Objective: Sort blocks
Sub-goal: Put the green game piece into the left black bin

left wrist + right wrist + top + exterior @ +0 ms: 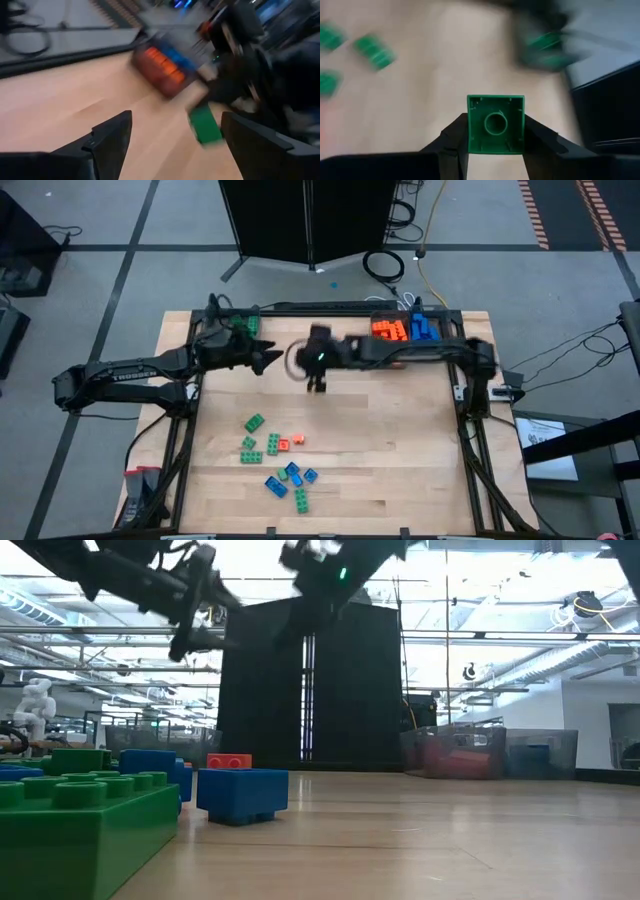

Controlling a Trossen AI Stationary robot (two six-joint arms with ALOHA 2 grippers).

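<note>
My right gripper [495, 131] is shut on a small green block [495, 123] above the table's middle [317, 383]. The same block [204, 125] shows in the left wrist view. Just to its left, my left gripper [267, 360] stands open, with nothing between its fingers [172, 145]. Loose green, orange and blue blocks [278, 460] lie on the wood toward the near edge. In the low view a green block [80, 825] and a blue block [242, 792] rest close by. My right gripper pinches the green block by two opposite side walls [470, 125] between its two fingers. They come slanting down from the table's right side. The block's hollow underside faces the wrist, and it is lifted clear of the table.
At the far edge one bin holds green blocks [245, 325]. Another holds orange blocks [388, 330] with blue blocks [425, 328] beside them. Bare wood [400, 440] lies right of the loose pile. The metal frame [470, 405] lines the table's sides.
</note>
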